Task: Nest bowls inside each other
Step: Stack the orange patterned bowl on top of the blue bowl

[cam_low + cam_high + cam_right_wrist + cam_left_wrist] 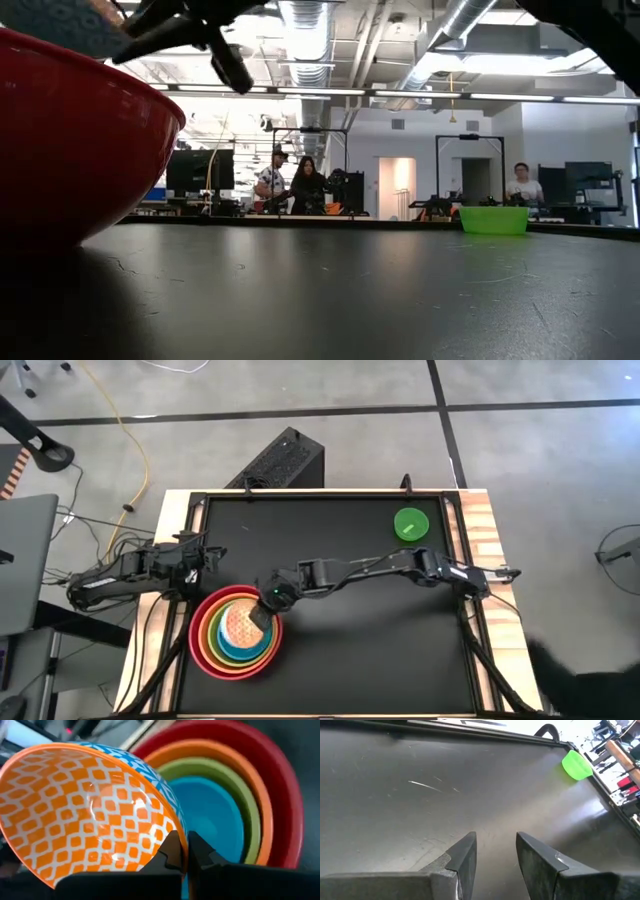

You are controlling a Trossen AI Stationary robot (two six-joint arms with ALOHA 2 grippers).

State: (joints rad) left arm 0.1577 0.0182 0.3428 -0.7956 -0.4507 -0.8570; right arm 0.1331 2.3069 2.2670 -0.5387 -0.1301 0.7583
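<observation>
Near the table's front left stand four nested bowls: red [203, 652], orange [215, 750], lime green [248, 795] and blue [210, 815]. Right above them hangs a small bowl [85, 815], orange-and-white patterned inside and blue-and-white outside, with my right gripper [186, 845] shut on it. In the high view that gripper [264, 616] sits over the stack's right side. The smallest bright green bowl [411, 524] stands on its base at the far right. My left gripper [495, 845] waits open at the table's left edge [212, 555], with nothing between its fingers. My right gripper pinches the patterned bowl's rim [180, 827], one finger inside the bowl and one outside against its blue-patterned wall. The fingers come slanting down from the table's right side. The bowl is lifted clear and tilted, its opening turned partly sideways, above the blue bowl.
Bare black tabletop [360, 650] stretches between the stack and the bright green bowl [493, 219]. A black box [283, 460] lies on the floor past the far edge. Wooden strips [480, 530] border the table. People stand in the room behind it [300, 185].
</observation>
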